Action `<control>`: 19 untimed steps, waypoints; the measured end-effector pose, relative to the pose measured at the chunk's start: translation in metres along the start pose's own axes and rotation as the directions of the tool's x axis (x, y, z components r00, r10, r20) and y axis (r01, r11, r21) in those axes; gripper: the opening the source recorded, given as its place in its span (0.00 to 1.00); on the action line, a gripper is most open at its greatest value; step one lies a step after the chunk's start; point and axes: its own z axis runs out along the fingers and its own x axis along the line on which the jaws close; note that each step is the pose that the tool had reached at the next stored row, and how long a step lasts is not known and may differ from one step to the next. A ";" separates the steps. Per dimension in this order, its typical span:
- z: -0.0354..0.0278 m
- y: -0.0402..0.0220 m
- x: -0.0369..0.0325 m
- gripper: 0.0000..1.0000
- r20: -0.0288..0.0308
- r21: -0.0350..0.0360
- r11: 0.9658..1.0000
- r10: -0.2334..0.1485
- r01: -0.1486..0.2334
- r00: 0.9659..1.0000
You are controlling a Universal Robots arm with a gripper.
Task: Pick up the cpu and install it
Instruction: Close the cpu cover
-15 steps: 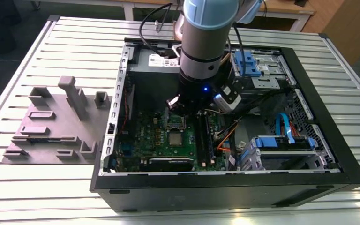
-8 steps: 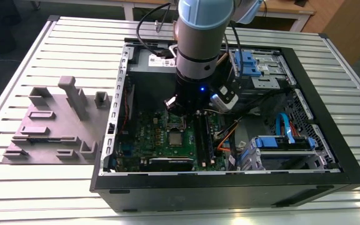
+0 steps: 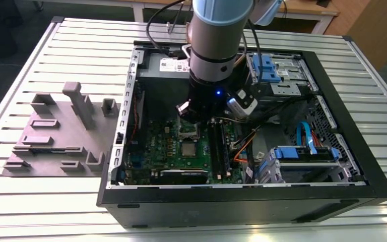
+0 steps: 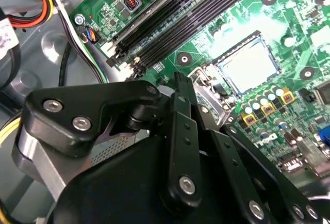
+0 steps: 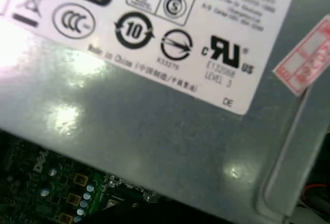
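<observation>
The black computer case (image 3: 355, 151) lies open on the slatted table, its green motherboard (image 3: 159, 151) facing up. A small square with a silvery-grey top, which I take for the cpu (image 3: 189, 149) (image 4: 250, 66), lies flat inside the socket frame on the board. Beside it a hinged metal frame (image 3: 190, 132) (image 4: 209, 97) lies flipped open. My gripper (image 3: 192, 117) (image 4: 180, 82) hangs low over that frame, a little short of the cpu and not touching it. Its black linkage hides the tips in the second wrist view.
The grey power supply (image 5: 154, 121) (image 3: 163, 65) with a white label sits at the case's far end, close behind the arm. Black memory slots (image 4: 196, 12) run beside the socket. Blue drive brackets (image 3: 301, 154) and cables are on the exterior view's right. A grey fixture (image 3: 59, 131) stands outside the case.
</observation>
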 end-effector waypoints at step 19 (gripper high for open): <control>-0.0159 -0.0012 0.0001 0.10 -0.008 -0.003 1.000 0.000 0.000 1.000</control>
